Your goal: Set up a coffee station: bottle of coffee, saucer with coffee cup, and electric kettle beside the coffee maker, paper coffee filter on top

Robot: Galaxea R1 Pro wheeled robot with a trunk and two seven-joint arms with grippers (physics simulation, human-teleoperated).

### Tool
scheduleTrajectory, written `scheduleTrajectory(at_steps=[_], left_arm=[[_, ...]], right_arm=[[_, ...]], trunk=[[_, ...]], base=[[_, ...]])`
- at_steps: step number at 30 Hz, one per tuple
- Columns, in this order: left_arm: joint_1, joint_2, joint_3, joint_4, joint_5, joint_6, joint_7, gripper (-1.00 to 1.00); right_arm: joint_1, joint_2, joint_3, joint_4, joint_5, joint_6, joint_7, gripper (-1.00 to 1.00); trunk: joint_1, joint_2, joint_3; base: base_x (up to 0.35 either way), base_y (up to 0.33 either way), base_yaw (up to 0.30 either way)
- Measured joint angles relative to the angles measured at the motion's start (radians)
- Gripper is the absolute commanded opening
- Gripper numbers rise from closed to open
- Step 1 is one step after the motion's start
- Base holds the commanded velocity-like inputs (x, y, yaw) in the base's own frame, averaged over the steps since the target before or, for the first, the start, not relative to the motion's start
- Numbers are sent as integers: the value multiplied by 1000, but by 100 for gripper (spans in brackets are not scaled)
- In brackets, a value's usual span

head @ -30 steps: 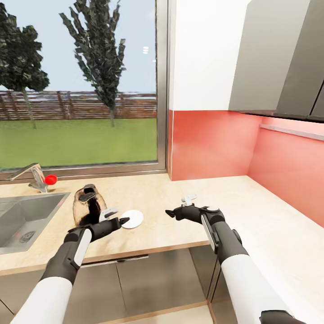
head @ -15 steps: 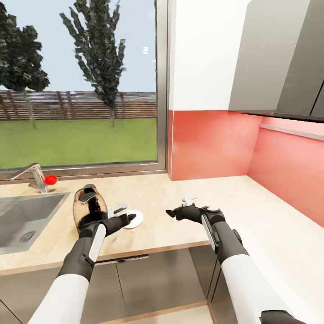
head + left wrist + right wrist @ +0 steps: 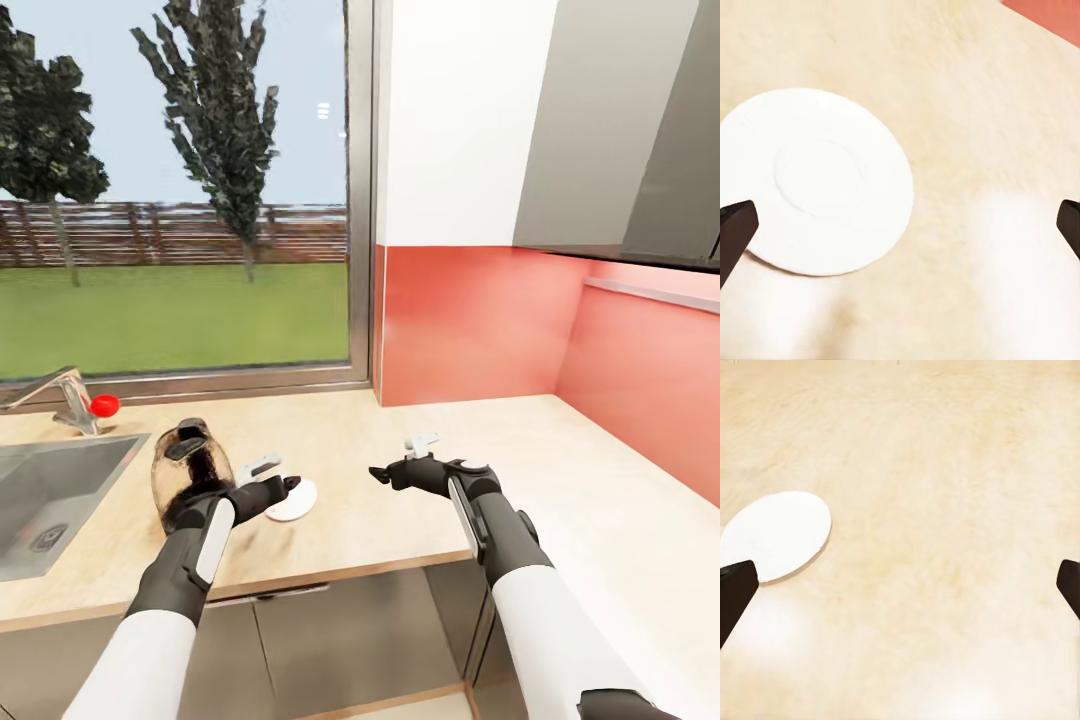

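The white saucer (image 3: 297,500) lies flat on the tan countertop (image 3: 400,430), just right of the smoky-glass electric kettle (image 3: 188,472), which stands near the sink. My left gripper (image 3: 281,474) hovers open over the saucer's near edge. In the left wrist view the saucer (image 3: 814,180) sits below and toward one fingertip (image 3: 735,234) of the left gripper (image 3: 900,229). My right gripper (image 3: 397,458) is open above bare counter to the saucer's right, and the right wrist view catches the saucer (image 3: 776,534) off to one side. The coffee maker, bottle of coffee, paper coffee filter and coffee cup are out of view.
A steel sink (image 3: 50,490) with a faucet and red knob (image 3: 100,405) is at the left. A big window runs behind the counter. The red backsplash (image 3: 470,320) turns the corner at the right, under grey upper cabinets (image 3: 620,130).
My left arm has swung right, past the kettle, bringing its gripper over the saucer. The head view has shifted slightly. The right arm has stayed still.
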Motion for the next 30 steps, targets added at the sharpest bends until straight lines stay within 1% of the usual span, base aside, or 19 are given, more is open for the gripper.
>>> scheduleTrajectory(at_steps=[9, 13, 16, 24, 30], left_arm=[[5, 4, 0, 0, 0, 0, 2, 100], [5, 6, 5, 3, 1, -1, 3, 100], [6, 6, 5, 6, 1, 0, 3, 100], [8, 4, 2, 13, 2, -1, 3, 100], [9, 1, 2, 14, 1, -1, 3, 100]], right_arm=[[0, 0, 1, 2, 0, 0, 0, 100], [0, 0, 2, 5, -1, 0, 0, 100], [0, 1, 3, 6, -1, 0, 1, 100], [0, 2, 3, 57, -1, -2, 2, 100], [0, 3, 3, 69, -1, -2, 1, 100]], trunk=[[0, 0, 0], [0, 0, 0], [0, 0, 0], [1, 0, 0], [0, 0, 0]], base=[[58, 0, 0], [244, 0, 0], [123, 0, 0], [18, 0, 0], [1, 0, 0]])
